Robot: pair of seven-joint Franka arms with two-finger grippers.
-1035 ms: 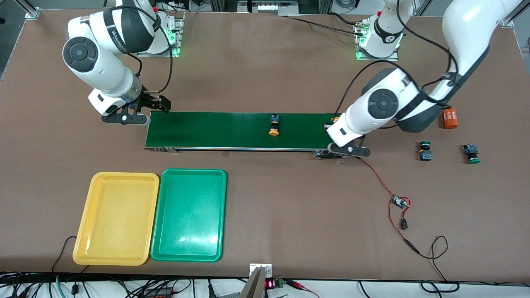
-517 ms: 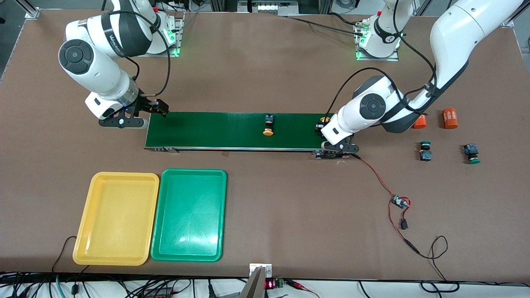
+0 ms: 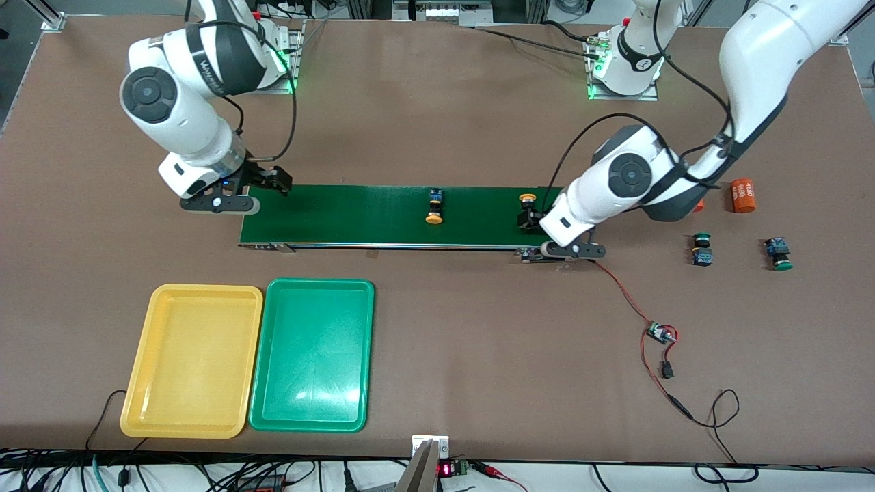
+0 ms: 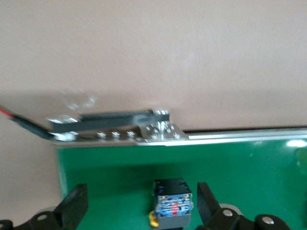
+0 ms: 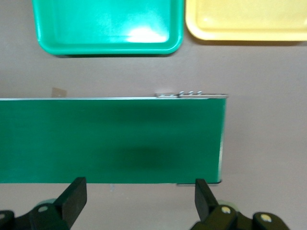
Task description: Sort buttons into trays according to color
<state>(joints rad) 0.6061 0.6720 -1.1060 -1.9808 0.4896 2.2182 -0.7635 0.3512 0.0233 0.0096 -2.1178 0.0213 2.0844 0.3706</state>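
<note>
Jaws of left gripper (image 4: pixel 139 211) now apart, having just let go of yellow-capped button (image 3: pixel 526 210); button stands free on conveyor belt (image 3: pixel 342 215) between jaws, at left arm's end. Second yellow button (image 3: pixel 434 208) has ridden along belt toward right gripper (image 3: pixel 266 183), whose jaws wait apart over belt's other end. Green buttons (image 3: pixel 701 249), (image 3: pixel 779 253) still on tabletop (image 3: pixel 478 342). Yellow tray (image 3: pixel 140 410) and green tray (image 3: pixel 263 417) unfilled. Belt edge and end bracket (image 4: pixel 115 127) just ahead of left jaws; straight up is open.
</note>
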